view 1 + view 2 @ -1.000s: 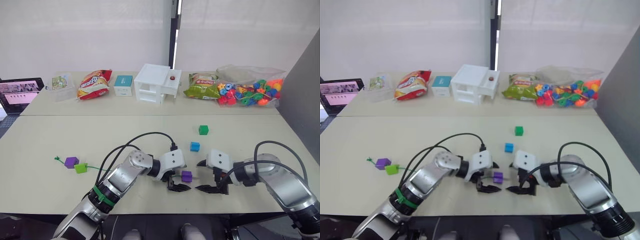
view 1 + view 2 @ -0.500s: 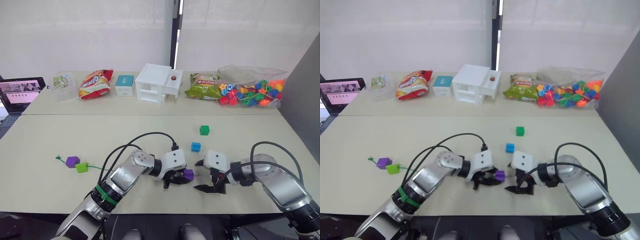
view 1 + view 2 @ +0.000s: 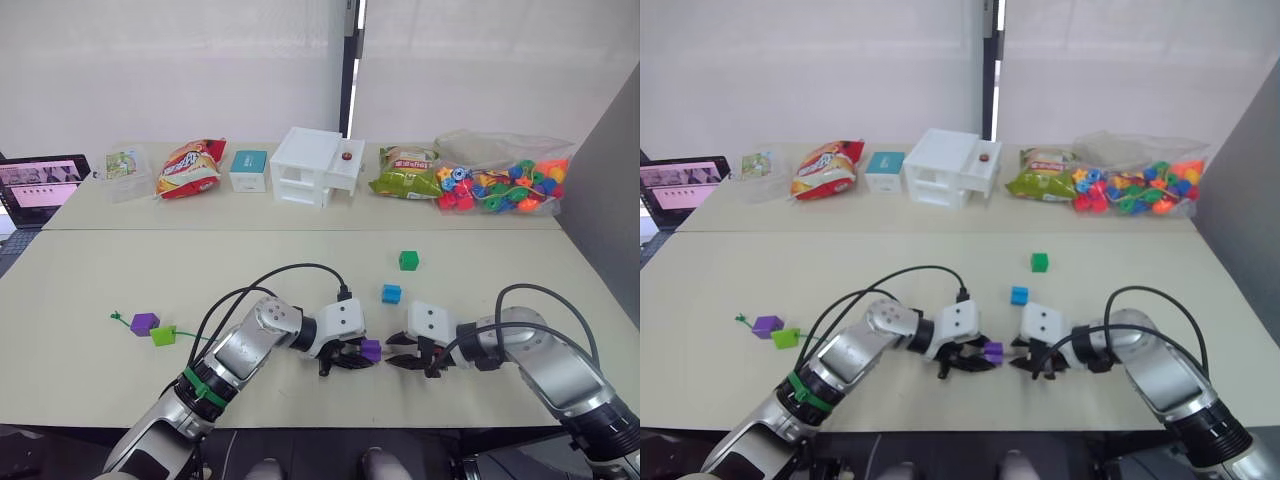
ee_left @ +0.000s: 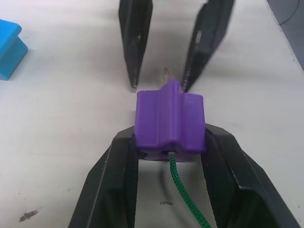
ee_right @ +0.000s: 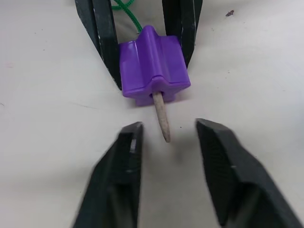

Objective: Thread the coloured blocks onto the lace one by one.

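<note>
Beige table (image 3: pixel 100 290), near edge. Far left: purple block (image 3: pixel 144 323) and lime-green wedge (image 3: pixel 162 336) already on green lace (image 4: pixel 183 194). Left arm bent inward, lying low, left gripper (image 4: pixel 169 159) clamped on second purple block (image 4: pixel 170 118), lace tip (image 5: pixel 162 117) poking out the far side. Right arm curled in, right gripper (image 5: pixel 166 142) spread open, fingers either side of tip, not touching. Blue block (image 3: pixel 391 293), dark green block (image 3: pixel 407 260) loose beyond.

Both arms were silver-grey metal tubes ending in white boxy wrist housings, each carrying a pincer of two matte black, tapered fingers: the left pincer (image 3: pixel 345 361) at lower centre, the right pincer (image 3: pixel 404 362) beside it. Thick black cables looped over each forearm. A green band ringed the left forearm at lower left.
</note>
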You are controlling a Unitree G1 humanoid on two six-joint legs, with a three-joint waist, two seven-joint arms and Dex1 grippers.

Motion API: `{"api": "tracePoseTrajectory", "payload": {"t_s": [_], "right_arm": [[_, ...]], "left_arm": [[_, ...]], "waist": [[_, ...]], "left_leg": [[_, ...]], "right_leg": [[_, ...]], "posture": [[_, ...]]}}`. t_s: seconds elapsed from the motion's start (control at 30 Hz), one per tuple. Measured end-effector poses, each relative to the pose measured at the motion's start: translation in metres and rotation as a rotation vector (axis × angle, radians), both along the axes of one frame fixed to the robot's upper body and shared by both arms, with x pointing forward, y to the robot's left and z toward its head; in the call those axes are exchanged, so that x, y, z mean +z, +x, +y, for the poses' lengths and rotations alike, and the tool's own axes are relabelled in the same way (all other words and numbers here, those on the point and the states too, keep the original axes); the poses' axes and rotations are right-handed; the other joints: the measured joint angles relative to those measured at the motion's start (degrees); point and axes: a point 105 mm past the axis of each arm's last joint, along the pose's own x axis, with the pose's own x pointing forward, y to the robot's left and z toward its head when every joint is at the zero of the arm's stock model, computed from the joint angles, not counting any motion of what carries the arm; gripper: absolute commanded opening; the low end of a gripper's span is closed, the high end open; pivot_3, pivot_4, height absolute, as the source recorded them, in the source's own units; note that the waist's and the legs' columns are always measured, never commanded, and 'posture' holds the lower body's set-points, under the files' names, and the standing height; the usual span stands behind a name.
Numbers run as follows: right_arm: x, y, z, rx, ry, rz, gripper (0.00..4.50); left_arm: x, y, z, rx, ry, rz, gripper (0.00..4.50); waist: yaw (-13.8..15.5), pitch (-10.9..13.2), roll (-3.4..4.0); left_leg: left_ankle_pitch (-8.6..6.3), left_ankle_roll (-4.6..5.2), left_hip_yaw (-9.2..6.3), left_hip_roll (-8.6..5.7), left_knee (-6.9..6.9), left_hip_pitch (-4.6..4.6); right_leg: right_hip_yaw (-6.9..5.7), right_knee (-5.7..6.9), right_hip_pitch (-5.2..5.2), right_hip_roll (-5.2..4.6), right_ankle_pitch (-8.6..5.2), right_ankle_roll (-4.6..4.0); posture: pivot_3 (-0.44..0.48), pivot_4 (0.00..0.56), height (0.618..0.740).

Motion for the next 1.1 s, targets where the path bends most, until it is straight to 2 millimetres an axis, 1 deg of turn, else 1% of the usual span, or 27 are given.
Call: {"api": "tracePoseTrajectory", "payload": {"t_s": [0.03, 0.07, 0.23, 0.37, 0.5, 0.57, 0.63, 0.67, 0.7, 0.77, 0.93, 1.1], "right_arm": [[0.000, 0.000, 0.001, 0.005, -0.005, -0.004, 0.29], [-0.001, 0.000, 0.001, 0.011, -0.009, -0.005, 0.04], [-0.001, -0.001, 0.002, 0.026, -0.010, -0.007, 0.00], [-0.001, 0.000, 0.002, 0.028, -0.008, -0.009, 0.00], [0.000, 0.000, 0.002, 0.027, -0.008, -0.012, 0.00], [0.001, 0.001, 0.001, 0.022, -0.009, -0.013, 0.00], [0.005, 0.002, -0.003, 0.008, -0.009, -0.026, 0.00], [0.008, 0.002, -0.009, -0.008, -0.012, -0.034, 0.00], [0.009, 0.002, -0.015, -0.030, -0.013, -0.034, 0.00], [0.013, 0.002, -0.021, -0.061, 0.002, -0.036, 0.00], [0.015, -0.008, -0.030, -0.108, 0.018, -0.014, 0.00], [0.011, -0.021, -0.052, -0.198, -0.009, 0.035, 0.00]], "left_arm": [[0.000, 0.000, 0.000, 0.000, 0.000, 0.000, 1.37], [0.000, 0.000, 0.000, 0.001, 0.000, 0.001, 1.37], [0.001, 0.002, 0.005, 0.012, 0.004, -0.002, 1.37], [0.001, 0.003, 0.013, 0.031, -0.003, 0.007, 1.37], [0.002, 0.003, 0.038, 0.079, -0.012, 0.029, 1.37], [0.004, 0.003, 0.047, 0.093, -0.017, 0.038, 1.37], [0.004, 0.001, 0.063, 0.106, -0.002, 0.042, 1.37], [0.003, 0.003, 0.077, 0.129, 0.015, 0.040, 1.37], [0.005, 0.004, 0.087, 0.146, 0.022, 0.037, 1.37], [0.009, 0.008, 0.103, 0.174, 0.029, 0.025, 1.37], [0.011, 0.008, 0.143, 0.203, 0.087, 0.029, 1.37], [0.015, 0.006, 0.203, 0.246, 0.185, 0.050, 1.37]], "waist": [[0.00, 0.00, 0.00], [0.00, 0.00, 0.00], [-0.03, 0.00, 0.00], [-0.08, 0.00, 0.00], [-0.23, 0.00, 0.01], [-0.13, 0.00, 0.00], [-0.12, 0.00, 0.01], [-0.10, 0.00, 0.01], [-0.06, 0.00, 0.01], [-0.02, 0.00, 0.01], [-0.04, 0.01, 0.02], [-0.10, 0.01, 0.03]], "left_leg": [[0.00, 0.00, 0.00, 0.00, 0.00, 0.00], [0.00, 0.00, 0.00, 0.00, 0.00, 0.00], [0.00, 0.00, 0.00, 0.00, 0.00, 0.01], [0.00, 0.00, 0.00, 0.00, 0.00, 0.02], [0.00, 0.00, -0.02, 0.02, -0.01, 0.01], [0.00, 0.00, -0.01, 0.01, 0.00, -0.01], [0.00, 0.00, -0.01, 0.01, -0.01, -0.02], [0.00, 0.00, -0.02, 0.02, -0.03, 0.00], [0.00, 0.00, -0.03, 0.03, -0.04, 0.00], [0.00, 0.00, -0.03, 0.02, -0.03, -0.01], [-0.01, 0.01, -0.02, 0.03, -0.06, -0.02], [-0.01, 0.01, 0.03, 0.04, -0.07, 0.00]], "right_leg": [[0.00, 0.00, 0.00, 0.00, 0.00, 0.00], [0.00, 0.00, 0.00, 0.00, 0.00, 0.00], [0.00, 0.01, 0.01, 0.00, 0.00, 0.00], [0.00, 0.01, 0.00, 0.00, 0.00, 0.00], [-0.01, 0.06, -0.04, 0.00, 0.00, 0.00], [-0.01, 0.03, -0.02, 0.00, 0.00, 0.00], [-0.01, 0.04, -0.05, -0.01, 0.00, 0.00], [-0.02, 0.06, -0.06, 0.00, 0.00, 0.00], [-0.03, 0.05, -0.06, 0.00, 0.00, 0.00], [-0.03, 0.01, -0.05, -0.01, 0.00, 0.00], [-0.04, 0.01, -0.07, 0.00, 0.00, 0.00], [-0.04, -0.03, -0.05, 0.00, 0.00, 0.00]], "posture": [[0.000, 0.150, 0.740], [0.000, 0.150, 0.740], [0.000, 0.150, 0.740], [0.000, 0.150, 0.740], [0.000, 0.150, 0.740], [0.000, 0.150, 0.740], [0.000, 0.150, 0.740], [0.000, 0.150, 0.740], [0.000, 0.150, 0.740], [0.000, 0.150, 0.740], [0.000, 0.150, 0.740], [0.000, 0.150, 0.740]]}}
